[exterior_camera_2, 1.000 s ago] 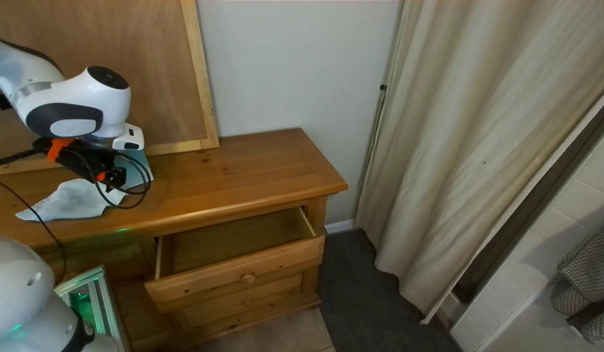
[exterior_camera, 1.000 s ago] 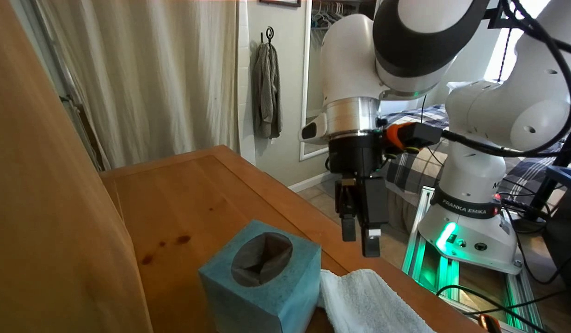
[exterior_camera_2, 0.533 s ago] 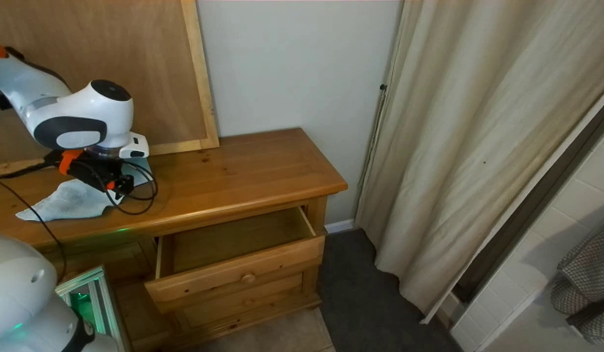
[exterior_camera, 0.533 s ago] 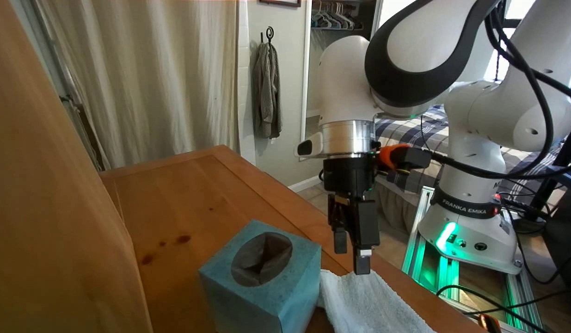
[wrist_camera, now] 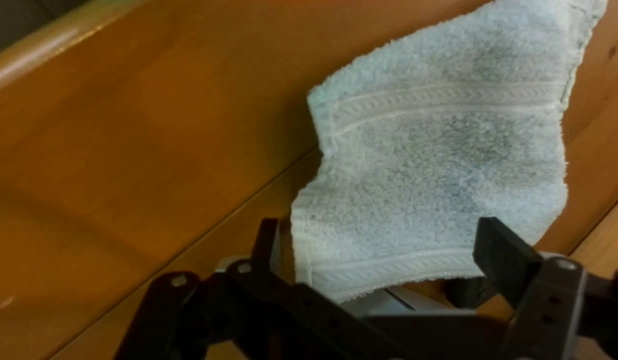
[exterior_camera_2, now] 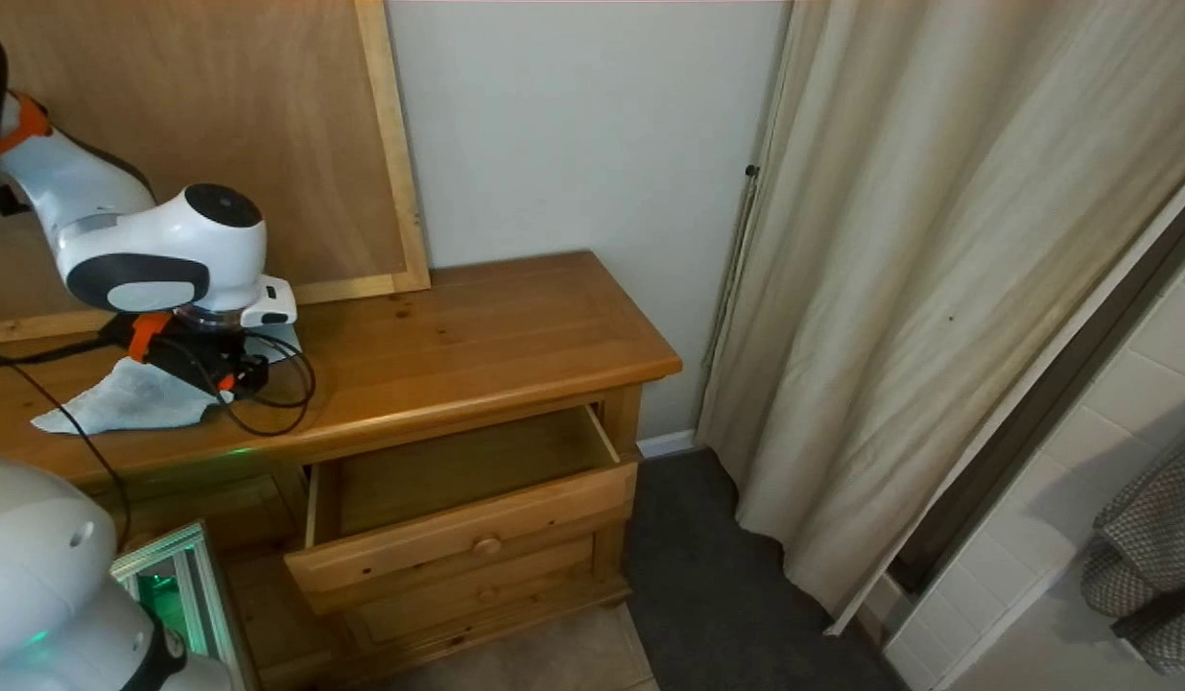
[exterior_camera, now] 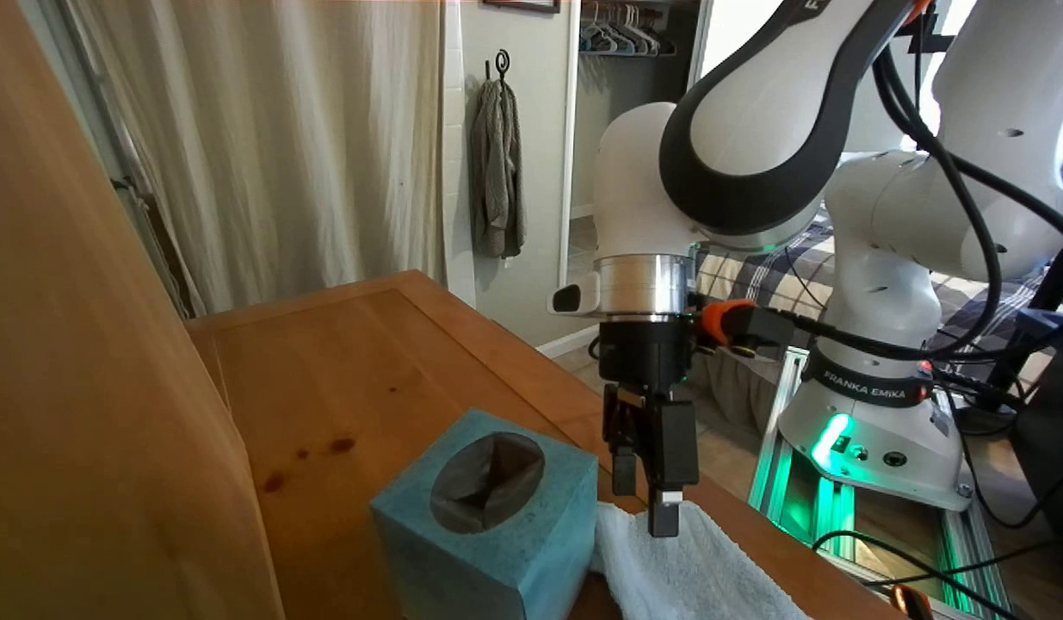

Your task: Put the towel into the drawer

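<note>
Exterior view: "FRANKA EMIKA" on robot base (exterior_camera: 880, 432)

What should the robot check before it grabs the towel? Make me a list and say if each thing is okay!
1. Gripper open: ok, its jaws stand wide apart.
2. Towel lying on the dresser: ok.
3. Gripper lined up: ok, the wrist view shows part of the towel between the jaws.
4. Gripper low enough to pinch: cannot tell.
5. Gripper clear of the teal box: cannot tell, they look close.
6. Drawer pulled out: ok.
</note>
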